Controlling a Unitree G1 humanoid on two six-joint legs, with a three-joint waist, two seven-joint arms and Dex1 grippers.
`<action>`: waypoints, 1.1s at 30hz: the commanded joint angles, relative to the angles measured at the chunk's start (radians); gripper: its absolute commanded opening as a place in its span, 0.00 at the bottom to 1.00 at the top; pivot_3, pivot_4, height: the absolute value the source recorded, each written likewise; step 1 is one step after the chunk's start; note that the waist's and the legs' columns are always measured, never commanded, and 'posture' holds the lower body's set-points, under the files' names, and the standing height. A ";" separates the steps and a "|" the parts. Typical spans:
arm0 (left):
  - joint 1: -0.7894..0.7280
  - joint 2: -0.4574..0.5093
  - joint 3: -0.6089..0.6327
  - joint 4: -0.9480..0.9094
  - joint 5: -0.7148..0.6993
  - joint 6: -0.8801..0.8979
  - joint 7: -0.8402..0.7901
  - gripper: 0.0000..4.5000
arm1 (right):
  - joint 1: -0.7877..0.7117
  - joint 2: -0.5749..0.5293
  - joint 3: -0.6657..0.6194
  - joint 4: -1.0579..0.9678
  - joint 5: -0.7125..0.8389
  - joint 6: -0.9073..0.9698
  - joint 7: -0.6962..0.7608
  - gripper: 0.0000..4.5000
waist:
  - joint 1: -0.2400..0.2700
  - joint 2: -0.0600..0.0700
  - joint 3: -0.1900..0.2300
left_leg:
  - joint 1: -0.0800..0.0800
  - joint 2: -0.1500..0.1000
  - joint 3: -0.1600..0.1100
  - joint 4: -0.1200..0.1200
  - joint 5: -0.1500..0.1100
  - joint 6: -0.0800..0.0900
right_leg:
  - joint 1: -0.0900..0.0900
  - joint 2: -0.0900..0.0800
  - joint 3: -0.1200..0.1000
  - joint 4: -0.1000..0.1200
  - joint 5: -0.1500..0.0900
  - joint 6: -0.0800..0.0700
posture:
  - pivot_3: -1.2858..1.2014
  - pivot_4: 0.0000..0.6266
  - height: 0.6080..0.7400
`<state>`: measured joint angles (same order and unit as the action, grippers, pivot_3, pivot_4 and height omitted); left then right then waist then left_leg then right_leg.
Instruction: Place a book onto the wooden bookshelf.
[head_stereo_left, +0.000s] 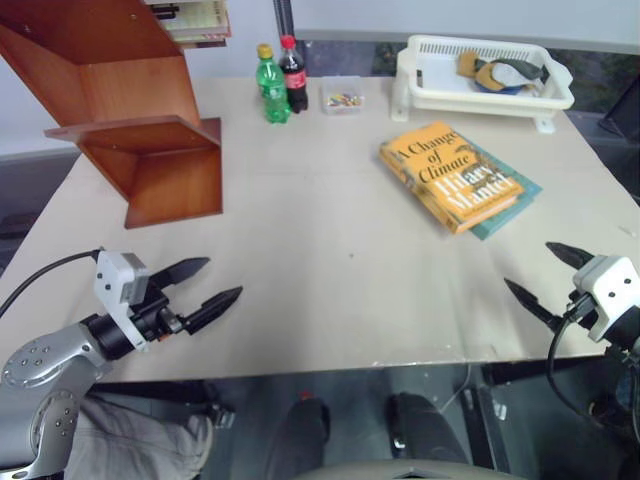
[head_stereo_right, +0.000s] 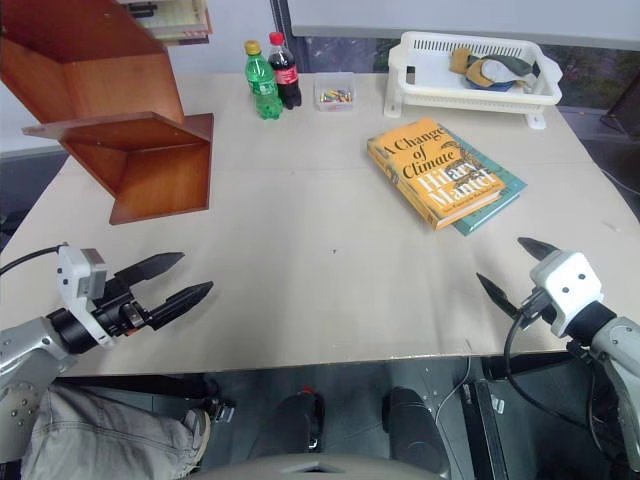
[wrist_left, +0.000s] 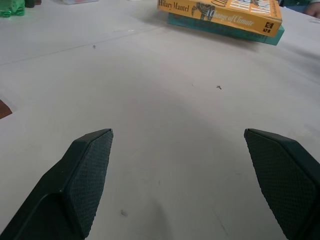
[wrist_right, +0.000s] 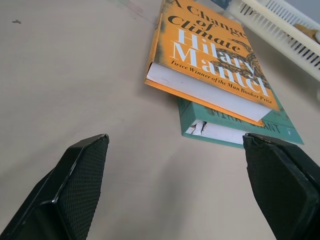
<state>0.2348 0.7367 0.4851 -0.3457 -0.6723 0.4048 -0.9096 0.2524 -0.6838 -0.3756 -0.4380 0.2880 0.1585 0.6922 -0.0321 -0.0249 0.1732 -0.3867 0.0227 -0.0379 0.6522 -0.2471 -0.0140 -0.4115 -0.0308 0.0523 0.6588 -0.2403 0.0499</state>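
Observation:
The book (head_stereo_left: 450, 175), orange-yellow with "A Change of Climate, Hilary Mantel" on its cover, lies flat on a thinner teal book (head_stereo_left: 507, 209) at the table's right middle. The wooden bookshelf (head_stereo_left: 140, 120), reddish-brown with slanted panels and a flat ledge, stands at the far left. My left gripper (head_stereo_left: 224, 277) hovers open over the near left of the table, pointing inward with nothing between its fingers. My right gripper (head_stereo_left: 527, 264) hovers open at the near right, aimed toward the book (wrist_right: 210, 55), a stretch of table short of it.
A white plastic basket (head_stereo_left: 432, 88) with a few items stands at the far right. A green bottle (head_stereo_left: 271, 85), a cola bottle (head_stereo_left: 293, 72) and a small clear box (head_stereo_left: 342, 97) stand at the back centre. The table's front edge (head_stereo_left: 350, 360) runs just below both grippers.

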 joint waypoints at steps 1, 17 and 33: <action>0.000 0.009 0.027 -0.019 -0.003 -0.010 0.000 1.00 | -0.003 -0.016 -0.033 -0.032 0.003 0.002 -0.002 0.98 | 0.000 0.000 0.000 | 0.000 0.000 0.000 0.000 0.000 0.000 | 0.000 0.000 0.000 0.000 0.000 0.000 | 0.52 0.24 1.00; 0.023 -0.006 0.074 -0.068 -0.111 0.012 -0.037 1.00 | -0.064 -0.011 0.008 0.001 -0.023 0.051 -0.027 0.01 | 0.000 0.000 0.000 | 0.001 0.000 0.001 -0.001 0.000 0.000 | 0.000 0.000 0.001 0.000 0.000 0.000 | 0.52 0.24 1.00; -0.102 0.013 -0.019 -0.152 -0.202 0.133 0.002 1.00 | -0.437 0.014 0.193 0.418 -0.189 0.042 -0.135 0.01 | -0.005 0.000 0.000 | 0.001 0.000 0.003 -0.001 0.000 0.000 | 0.000 0.001 0.003 0.001 0.004 -0.001 | 0.52 0.24 1.00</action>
<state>0.1485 0.7374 0.4624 -0.4631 -0.8643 0.5382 -0.9124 -0.1567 -0.6607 -0.1722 -0.0401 0.1142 0.2282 0.5691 -0.0375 -0.0252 0.1735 -0.3854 0.0226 -0.0354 0.6511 -0.2473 -0.0137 -0.4117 -0.0297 0.0550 0.6593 -0.2363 0.0486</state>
